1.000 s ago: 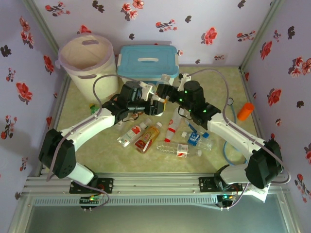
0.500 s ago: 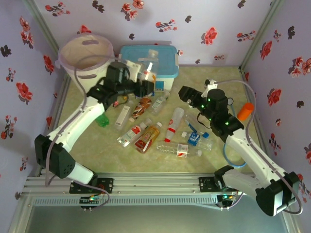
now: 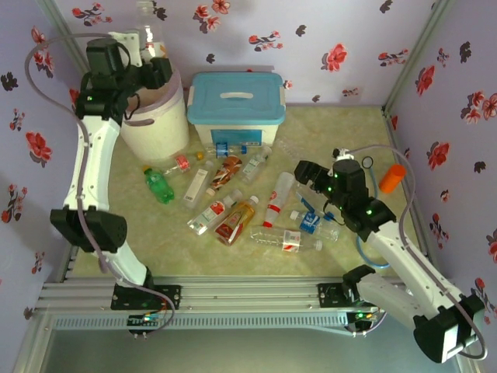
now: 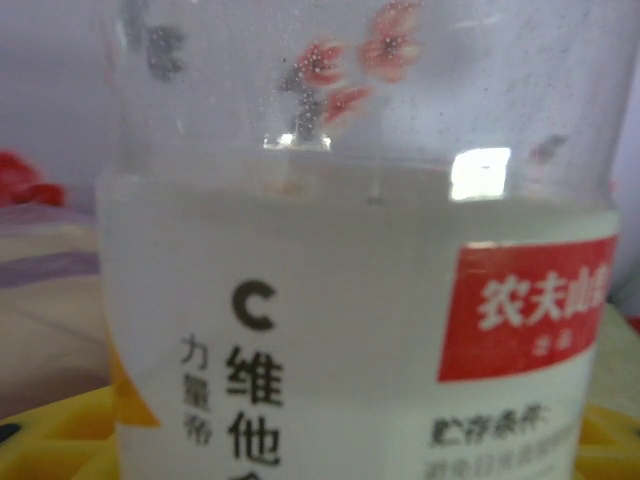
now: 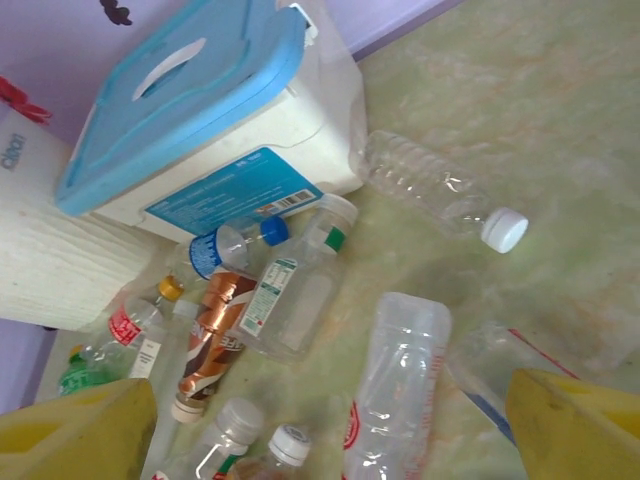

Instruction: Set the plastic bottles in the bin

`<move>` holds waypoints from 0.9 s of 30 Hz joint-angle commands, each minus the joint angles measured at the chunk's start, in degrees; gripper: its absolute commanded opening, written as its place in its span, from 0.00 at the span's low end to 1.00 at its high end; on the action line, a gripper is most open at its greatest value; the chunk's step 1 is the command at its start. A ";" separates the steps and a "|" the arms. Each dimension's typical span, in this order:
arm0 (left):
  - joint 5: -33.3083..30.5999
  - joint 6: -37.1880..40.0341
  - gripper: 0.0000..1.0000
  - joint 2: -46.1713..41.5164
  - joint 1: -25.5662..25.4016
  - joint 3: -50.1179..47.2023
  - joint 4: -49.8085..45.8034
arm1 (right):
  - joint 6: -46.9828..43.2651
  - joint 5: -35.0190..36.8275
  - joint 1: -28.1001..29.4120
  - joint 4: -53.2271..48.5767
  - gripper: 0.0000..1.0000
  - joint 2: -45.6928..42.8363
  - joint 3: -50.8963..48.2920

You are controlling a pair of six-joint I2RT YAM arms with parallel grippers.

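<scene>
Left claw [image 3: 158, 68]: you have it pinched on a clear plastic bottle with a white label and a red patch [image 3: 150, 31], with the arm reared high at the far left corner. The bottle stands neck-up. From overhead it sits at the far rim of the round white plastic bin [image 3: 155, 124]. You cannot tell how far it hangs above that rim. From the left wrist, the same bottle [image 4: 350, 300] is close against the lens. There is black print on the white label and white print on the red patch, and yellow fingertips [image 4: 50, 440] peek in at the lower corners.

Right claw [image 3: 304, 175]: spread wide with nothing in it, hanging over the pale green marbled desk [image 3: 155, 249], right of centre. From its wrist you see its yellow fingertips [image 5: 75, 440] well apart, with loose bottles on the desk between them.

Remaining bottles lie scattered on the desk in front of the rectangular white box with a blue lid [image 3: 237, 105].
- The green bottle [image 3: 158, 185] lies at the left of the scatter, near the bin.
- The amber bottle [image 3: 238, 219] lies mid-pile.
- The clear bottle with a red label [image 3: 289, 241] lies nearest the arm bases.
- The clear ribbed bottle with a white cap [image 5: 440, 185] lies just beside the box.
- The blue-capped bottle [image 5: 235, 245] lies just in front of the box.

The orange cup [image 3: 392, 177] sits by the right wall, apart from the pile.
</scene>
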 commanded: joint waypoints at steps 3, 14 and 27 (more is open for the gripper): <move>-3.98 2.07 0.00 7.99 4.05 8.16 -8.98 | -2.88 5.50 -0.47 -6.04 0.90 -3.44 -0.62; -9.82 4.65 0.00 29.47 5.50 35.89 -29.42 | -3.59 9.54 -0.47 -8.85 0.90 -7.86 -2.82; -9.91 7.44 0.00 35.90 5.94 31.91 -33.17 | -3.20 10.86 -0.47 -7.43 0.90 -8.85 -4.11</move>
